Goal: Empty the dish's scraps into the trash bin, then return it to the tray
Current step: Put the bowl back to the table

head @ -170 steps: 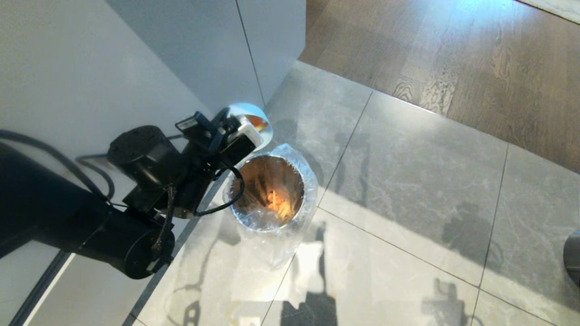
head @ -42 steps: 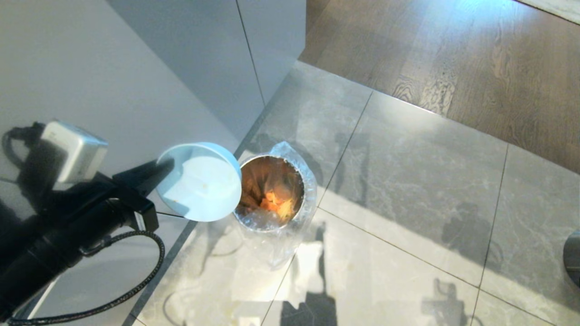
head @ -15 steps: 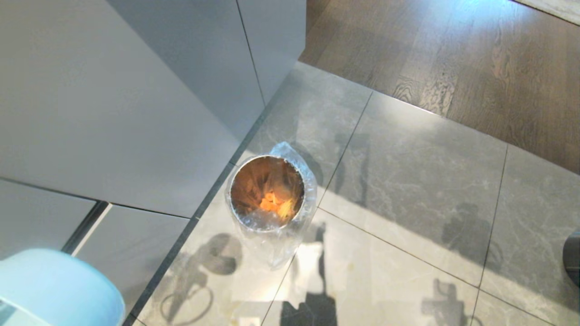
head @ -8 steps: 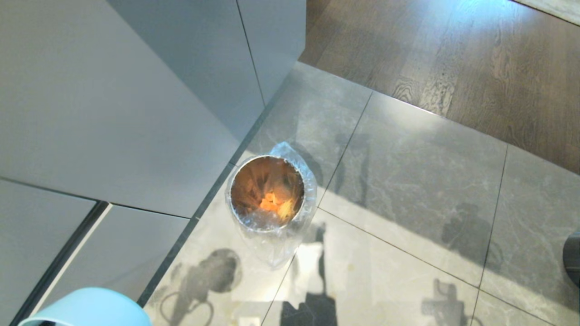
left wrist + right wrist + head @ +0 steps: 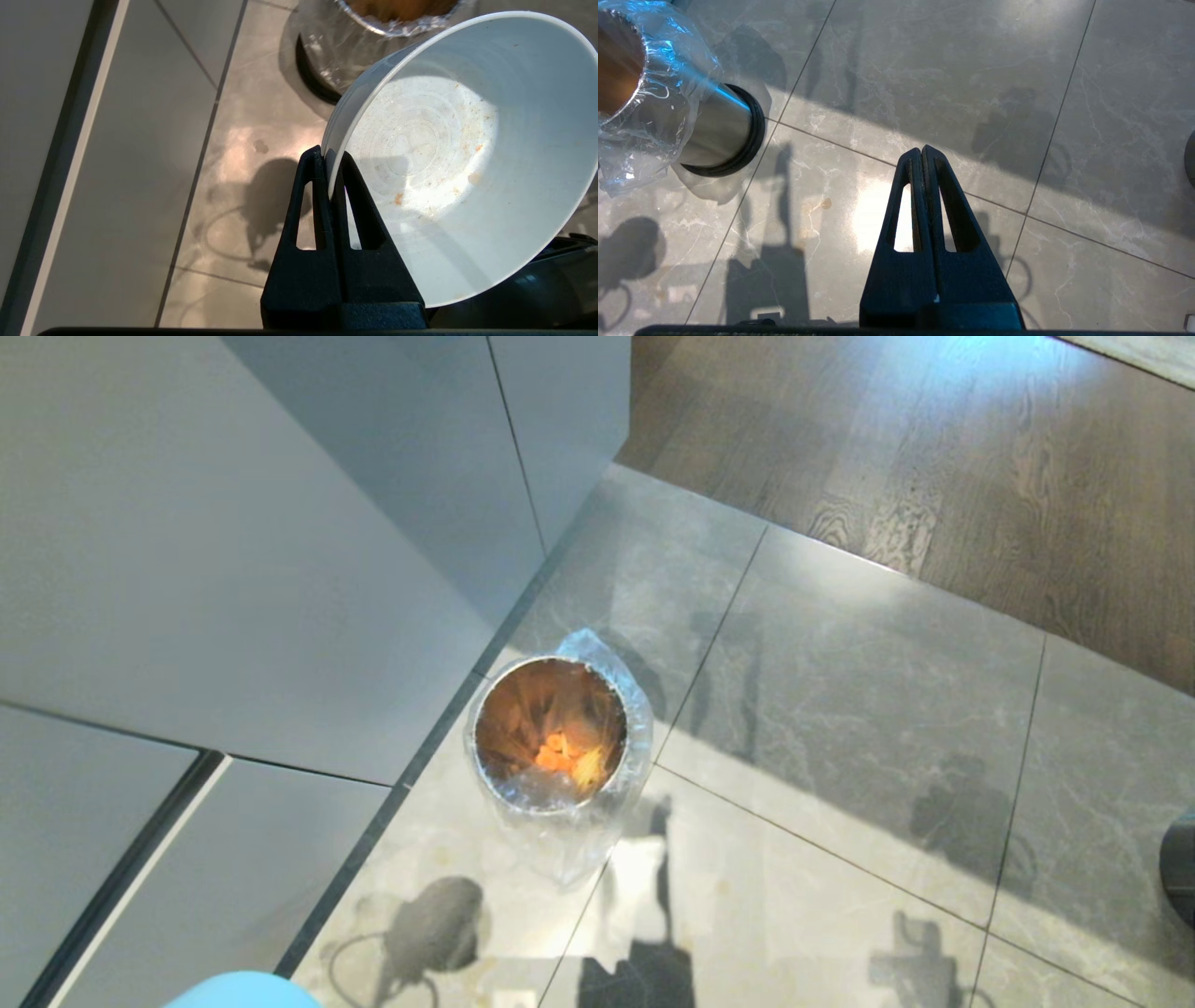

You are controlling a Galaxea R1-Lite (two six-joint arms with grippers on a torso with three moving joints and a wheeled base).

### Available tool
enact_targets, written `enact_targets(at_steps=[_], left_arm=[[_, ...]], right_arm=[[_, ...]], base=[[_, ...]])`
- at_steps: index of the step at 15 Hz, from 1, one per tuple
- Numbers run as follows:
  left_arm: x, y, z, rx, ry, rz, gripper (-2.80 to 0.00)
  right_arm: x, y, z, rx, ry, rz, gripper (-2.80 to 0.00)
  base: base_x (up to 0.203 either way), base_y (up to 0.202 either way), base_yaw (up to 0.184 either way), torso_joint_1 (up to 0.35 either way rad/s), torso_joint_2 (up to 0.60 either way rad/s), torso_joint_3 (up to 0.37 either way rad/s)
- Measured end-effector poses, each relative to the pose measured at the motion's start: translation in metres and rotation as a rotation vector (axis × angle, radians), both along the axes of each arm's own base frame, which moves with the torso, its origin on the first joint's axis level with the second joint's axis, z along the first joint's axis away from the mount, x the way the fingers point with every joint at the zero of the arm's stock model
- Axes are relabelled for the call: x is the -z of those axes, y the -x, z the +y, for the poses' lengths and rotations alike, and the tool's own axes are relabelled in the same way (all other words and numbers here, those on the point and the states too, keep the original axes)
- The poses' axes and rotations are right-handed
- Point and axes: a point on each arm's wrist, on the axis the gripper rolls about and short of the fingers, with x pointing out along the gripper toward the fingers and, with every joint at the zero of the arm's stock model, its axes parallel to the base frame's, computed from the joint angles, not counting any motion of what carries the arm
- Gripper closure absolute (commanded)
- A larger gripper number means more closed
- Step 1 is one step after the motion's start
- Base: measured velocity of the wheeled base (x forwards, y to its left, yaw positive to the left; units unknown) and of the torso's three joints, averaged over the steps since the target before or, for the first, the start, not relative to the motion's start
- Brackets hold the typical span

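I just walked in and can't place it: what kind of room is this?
Probably a home kitchen: flat grey cabinet fronts, a tiled floor meeting wood boards, and a lined trash bin holding food scraps.

dish [image 5: 245, 991] cut by head view's bottom edge (sliver only), trash bin [image 5: 373, 28] whole

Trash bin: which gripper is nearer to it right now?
Left, probably. The left gripper, clamped on the dish rim, has the trash bin just beyond the dish. The right gripper is shut over floor tiles, off to the bin's side.
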Motion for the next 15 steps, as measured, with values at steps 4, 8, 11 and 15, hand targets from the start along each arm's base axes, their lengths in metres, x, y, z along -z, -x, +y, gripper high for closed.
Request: enact_targets(at_steps=[4, 8, 11, 15], left_arm=[[0.003, 0.001, 0.000, -0.166, -0.015, 0.018, 0.00], [0.007, 0.006, 0.000, -0.206, -0.023, 0.004, 0.00], [0.012, 0.015, 0.001, -0.218, 0.000, -0.055, 0.00], [0.014, 0.022, 0.001, -0.221, 0.047, -0.135, 0.00]], right_arm=[[0.000, 0.000, 0.000, 0.000, 0.000, 0.001, 0.00], [0.000, 0.000, 0.000, 0.000, 0.000, 0.000, 0.00], [0.000, 0.000, 0.000, 0.000, 0.000, 0.000, 0.00], [0.000, 0.000, 0.000, 0.000, 0.000, 0.000, 0.00]], base=[[0.000, 0.000, 0.000, 0.000, 0.00, 0.000], [0.000, 0.000, 0.000, 0.000, 0.00, 0.000], [0.000, 0.000, 0.000, 0.000, 0.00, 0.000], [0.000, 0.000, 0.000, 0.000, 0.00, 0.000]])
